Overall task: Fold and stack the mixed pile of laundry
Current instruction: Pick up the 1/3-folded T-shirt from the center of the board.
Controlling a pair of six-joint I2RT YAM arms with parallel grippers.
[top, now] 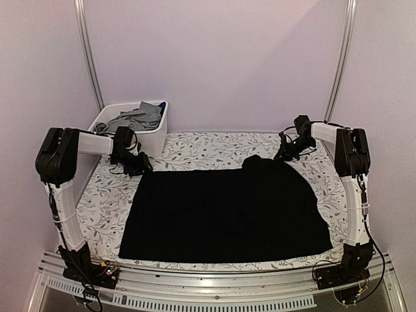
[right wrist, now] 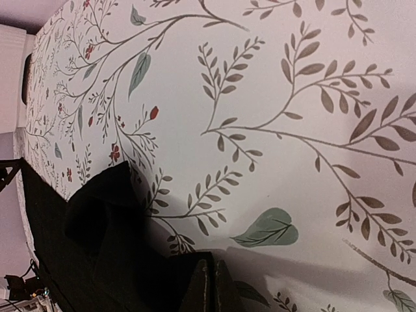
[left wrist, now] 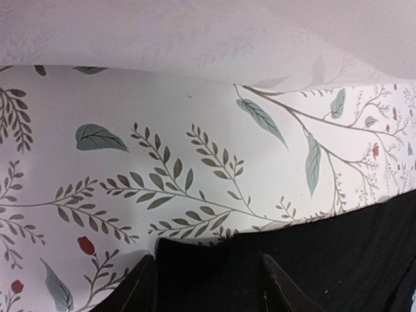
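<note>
A black T-shirt [top: 224, 211] lies spread flat on the flowered tablecloth. Its far right part is bunched up in a raised fold [top: 261, 162]. My left gripper [top: 136, 164] is at the shirt's far left corner. In the left wrist view the gripper [left wrist: 208, 279] is open, with the corner of the shirt [left wrist: 195, 260] lying between the two fingers. My right gripper [top: 286, 153] is at the raised fold. In the right wrist view the gripper [right wrist: 209, 268] is shut, and the edge of the shirt [right wrist: 97, 221] runs up to its tips. A grey garment [top: 138, 117] and a bit of blue cloth [top: 160, 104] lie in the bin.
A white plastic bin [top: 149, 138] stands at the far left corner, just behind the left arm. The flowered tablecloth [top: 208, 146] covers the table. Metal frame posts [top: 88, 52] rise at the back left and back right.
</note>
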